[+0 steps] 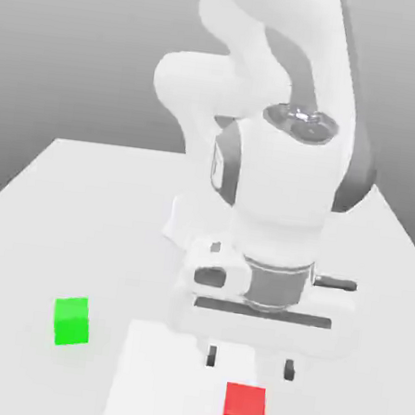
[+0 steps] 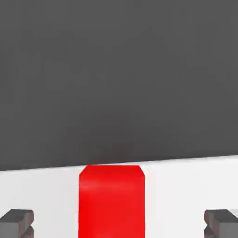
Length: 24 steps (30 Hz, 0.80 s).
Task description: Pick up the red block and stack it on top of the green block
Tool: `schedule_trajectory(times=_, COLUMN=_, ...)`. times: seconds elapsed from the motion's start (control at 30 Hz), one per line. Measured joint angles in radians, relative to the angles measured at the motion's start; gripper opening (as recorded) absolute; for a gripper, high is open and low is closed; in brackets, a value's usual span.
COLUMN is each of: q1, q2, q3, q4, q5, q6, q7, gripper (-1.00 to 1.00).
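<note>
Plainly, everything has the smooth, untextured look of a render. The red block is a matte bright red cube with crisp edges and no markings, resting flat on the pale white worktop near its front edge. Being a cube, it has no long axis to speak of; in the exterior view it sits nearly square to the camera, its top face lighter than its front face. In the hand view the red block lies between the two dark grey fingertips, well clear of both — its top face appears as a tall red shape with slightly rounded far corners, and its sides run roughly parallel to the fingers' facing sides.

The gripper belongs to a glossy white arm built of rounded, bulbous segments with a darker grey band at the wrist. It points straight down and hangs just above and behind the red block, not touching it. Its jaws are spread wide, holding nothing.

The green block — a matte bright green cube, a little smaller — stands flat on the worktop well apart from the red one, toward the exterior view's left, turned slightly so two side faces show.
</note>
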Motion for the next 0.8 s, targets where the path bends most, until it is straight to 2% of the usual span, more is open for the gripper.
schedule_trajectory(times=0.07, q1=0.012, q2=0.073, q3=-0.016, q4=0.010, q5=-0.023, q6=0.057, q7=0.018, gripper=0.00)
schedule_trajectory(times=0.1, q1=0.021, q2=0.109, q3=-0.027, q4=0.016, q5=-0.033, q6=0.087, q7=0.026, gripper=-1.00)
schedule_trajectory(times=0.33, q1=0.023, q2=0.117, q3=-0.029, q4=0.017, q5=-0.037, q6=0.095, q7=0.029, gripper=-1.00)
schedule_trajectory(times=0.5, q1=-0.004, q2=-0.036, q3=-0.002, q4=-0.013, q5=0.019, q6=-0.028, q7=-0.005, gripper=-1.00)
schedule_trajectory(times=0.67, q1=-0.118, q2=-0.175, q3=-0.126, q4=-0.132, q5=0.058, q6=-0.048, q7=0.126, gripper=-1.00)
schedule_trajectory(times=0.8, q1=-0.302, q2=-0.285, q3=-0.203, q4=-0.236, q5=0.063, q6=-0.053, q7=0.263, gripper=-1.00)
